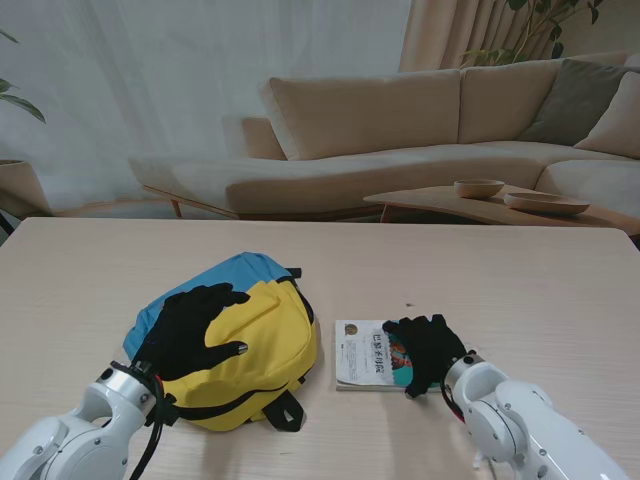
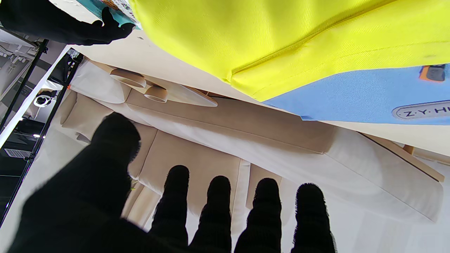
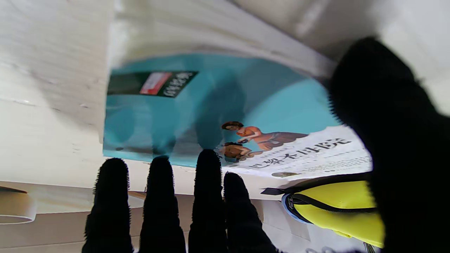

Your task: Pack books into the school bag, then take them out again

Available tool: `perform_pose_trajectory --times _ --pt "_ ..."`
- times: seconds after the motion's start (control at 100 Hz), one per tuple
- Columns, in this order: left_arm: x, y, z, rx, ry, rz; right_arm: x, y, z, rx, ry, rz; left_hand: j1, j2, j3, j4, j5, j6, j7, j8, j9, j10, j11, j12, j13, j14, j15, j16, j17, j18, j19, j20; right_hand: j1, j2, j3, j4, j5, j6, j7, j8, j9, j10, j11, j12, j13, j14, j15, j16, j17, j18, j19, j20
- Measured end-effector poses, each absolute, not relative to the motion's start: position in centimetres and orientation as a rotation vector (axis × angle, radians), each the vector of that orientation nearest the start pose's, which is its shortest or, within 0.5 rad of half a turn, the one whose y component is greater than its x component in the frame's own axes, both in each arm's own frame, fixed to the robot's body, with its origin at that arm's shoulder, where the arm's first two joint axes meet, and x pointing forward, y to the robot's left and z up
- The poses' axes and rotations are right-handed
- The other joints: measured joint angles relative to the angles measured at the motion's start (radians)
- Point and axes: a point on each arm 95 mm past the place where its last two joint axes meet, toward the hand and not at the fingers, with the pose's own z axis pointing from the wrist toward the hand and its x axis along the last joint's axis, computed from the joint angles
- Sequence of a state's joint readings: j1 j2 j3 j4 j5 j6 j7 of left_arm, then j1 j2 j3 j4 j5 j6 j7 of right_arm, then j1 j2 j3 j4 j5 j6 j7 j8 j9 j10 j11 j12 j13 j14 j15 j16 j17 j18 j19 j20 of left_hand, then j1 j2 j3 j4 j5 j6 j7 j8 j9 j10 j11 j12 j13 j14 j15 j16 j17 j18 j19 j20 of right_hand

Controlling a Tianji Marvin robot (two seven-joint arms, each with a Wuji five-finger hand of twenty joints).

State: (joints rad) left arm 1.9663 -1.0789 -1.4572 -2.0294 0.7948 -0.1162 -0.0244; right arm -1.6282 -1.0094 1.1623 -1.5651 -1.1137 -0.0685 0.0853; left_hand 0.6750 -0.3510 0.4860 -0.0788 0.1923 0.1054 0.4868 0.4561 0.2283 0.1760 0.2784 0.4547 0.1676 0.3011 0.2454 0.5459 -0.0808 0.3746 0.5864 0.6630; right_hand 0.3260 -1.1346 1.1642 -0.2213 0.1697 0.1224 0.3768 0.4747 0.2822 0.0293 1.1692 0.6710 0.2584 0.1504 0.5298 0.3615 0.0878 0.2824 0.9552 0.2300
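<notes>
Judging from where things lie, I'd say the job is either at its very start or near its very end: the one book (image 1: 366,355) I can see lies flat on the bench (image 1: 520,290), just right of the school bag (image 1: 250,345) and outside it, and I cannot tell from these views which half of the cycle this is. My right hand (image 1: 428,352) sits over the book's right portion with fingers spread across the cover; in the right wrist view the fingertips (image 3: 207,165) hover close over the teal cover and the thumb reaches toward the book's edge, but I see nothing clamped, so I read that hand as released. My left hand (image 1: 190,330) hovers open above the yellow front of the bag, not touching it; the left wrist view shows the fingers (image 2: 218,196) apart with no fabric between them. Whether the bag's zip is open I cannot tell, nor whether other books are inside. As for writing, the blue panel carries a grey badge reading "Z.Y.H" before the frame cuts it off, and the book's white band bears Chinese characters too blurred for me to read with confidence.
</notes>
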Motion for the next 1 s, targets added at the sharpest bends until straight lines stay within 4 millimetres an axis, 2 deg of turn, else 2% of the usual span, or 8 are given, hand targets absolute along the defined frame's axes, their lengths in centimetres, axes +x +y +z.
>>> perform_pose_trajectory --times 0.08,0.17,0.21,0.31,0.45,0.68,0.93,1.0 --pt "30.7 0.8 -26.7 -1.325 1.385 -1.761 36.7 -1.6 -38.0 1.152 1.838 1.246 0.000 0.000 0.000 0.000 0.000 0.000 0.000 0.000 0.000 0.000 0.000 0.000 0.000 0.000 -0.001 0.000 0.000 0.000 0.000 0.000 0.000 0.014 0.000 0.000 0.000 -0.003 0.003 -0.021 -0.012 0.000 -0.003 0.000 -0.005 -0.001 0.000 -0.002 -0.011 0.000 0.000 0.000" --pt "30.7 0.8 -26.7 -1.325 1.385 -1.760 36.6 -1.9 -37.8 1.149 1.860 1.245 0.000 0.000 0.000 0.000 0.000 0.000 0.000 0.000 0.000 0.000 0.000 0.000 0.000 0.000 -0.001 0.000 0.000 0.000 0.000 0.001 -0.027 0.076 0.031 0.001 -0.005 -0.016 0.003 -0.034 -0.067 0.005 -0.040 -0.072 -0.013 -0.021 -0.013 -0.020 -0.029 0.000 -0.005 0.000" --pt "30.7 0.8 -26.7 -1.325 1.385 -1.760 36.5 -2.0 -37.7 1.149 1.871 1.246 0.000 0.000 0.000 0.000 0.000 0.000 0.000 0.000 0.000 0.000 0.000 0.000 0.000 0.000 -0.001 0.000 0.000 0.000 0.000 0.001 -0.049 0.110 0.049 0.005 -0.021 -0.019 0.008 -0.045 -0.097 0.016 -0.116 -0.125 -0.013 -0.031 -0.036 -0.031 -0.037 0.000 -0.016 -0.002" --pt "30.7 0.8 -26.7 -1.325 1.386 -1.760 36.1 -2.4 -37.6 1.164 1.895 1.246 0.000 0.000 0.000 0.000 0.000 0.000 0.000 0.000 0.000 0.000 0.000 0.000 0.000 0.000 -0.001 0.000 0.000 0.000 0.000 0.001 -0.116 0.160 0.059 0.013 -0.032 -0.035 -0.023 -0.055 -0.108 0.050 -0.515 -0.345 -0.013 -0.053 -0.151 -0.088 -0.060 0.000 -0.048 -0.023" --pt "30.7 0.8 -26.7 -1.325 1.386 -1.760 35.5 -2.7 -37.5 1.202 1.935 1.252 0.000 0.000 0.000 0.000 0.000 0.000 0.000 0.000 0.000 0.000 0.000 0.000 0.000 0.000 -0.001 0.000 0.000 0.000 0.000 0.002 -0.189 0.206 0.061 0.020 -0.032 -0.042 -0.089 -0.068 -0.100 0.090 -0.766 -0.450 -0.046 -0.063 -0.276 -0.159 -0.078 -0.002 -0.094 -0.061" --pt "30.6 0.9 -26.7 -1.326 1.383 -1.759 34.9 -3.1 -36.2 1.224 1.893 1.326 0.000 0.000 0.000 0.000 0.000 0.000 0.000 0.000 0.000 0.000 0.000 0.000 0.000 0.000 -0.001 0.000 0.000 0.000 0.000 0.002 -0.228 0.299 0.055 0.019 -0.032 -0.042 -0.126 -0.068 -0.098 0.091 -0.762 -0.446 -0.046 -0.065 -0.312 -0.175 -0.088 -0.003 -0.109 -0.072" --pt "30.6 1.0 -26.7 -1.325 1.375 -1.765 35.0 -3.1 -35.0 1.245 1.776 1.394 0.000 0.000 0.000 0.000 0.000 0.000 0.000 0.000 0.000 0.000 0.000 0.000 0.000 0.000 -0.002 0.000 0.000 0.000 0.000 0.002 -0.226 0.416 -0.068 0.020 -0.028 -0.042 -0.125 -0.053 -0.097 0.090 -0.639 -0.405 -0.046 -0.080 -0.287 -0.161 -0.088 -0.003 -0.109 -0.072" --pt "30.5 1.0 -26.7 -1.323 1.371 -1.768 35.4 -3.2 -34.8 1.268 1.750 1.379 0.000 0.000 0.000 0.000 0.000 0.000 0.000 0.000 0.000 0.000 0.000 0.000 0.000 0.000 -0.002 0.000 0.000 0.000 0.000 0.002 -0.183 0.458 -0.137 0.021 -0.010 -0.042 -0.117 -0.046 -0.097 0.090 -0.612 -0.400 -0.046 -0.080 -0.286 -0.160 -0.088 -0.003 -0.109 -0.072"
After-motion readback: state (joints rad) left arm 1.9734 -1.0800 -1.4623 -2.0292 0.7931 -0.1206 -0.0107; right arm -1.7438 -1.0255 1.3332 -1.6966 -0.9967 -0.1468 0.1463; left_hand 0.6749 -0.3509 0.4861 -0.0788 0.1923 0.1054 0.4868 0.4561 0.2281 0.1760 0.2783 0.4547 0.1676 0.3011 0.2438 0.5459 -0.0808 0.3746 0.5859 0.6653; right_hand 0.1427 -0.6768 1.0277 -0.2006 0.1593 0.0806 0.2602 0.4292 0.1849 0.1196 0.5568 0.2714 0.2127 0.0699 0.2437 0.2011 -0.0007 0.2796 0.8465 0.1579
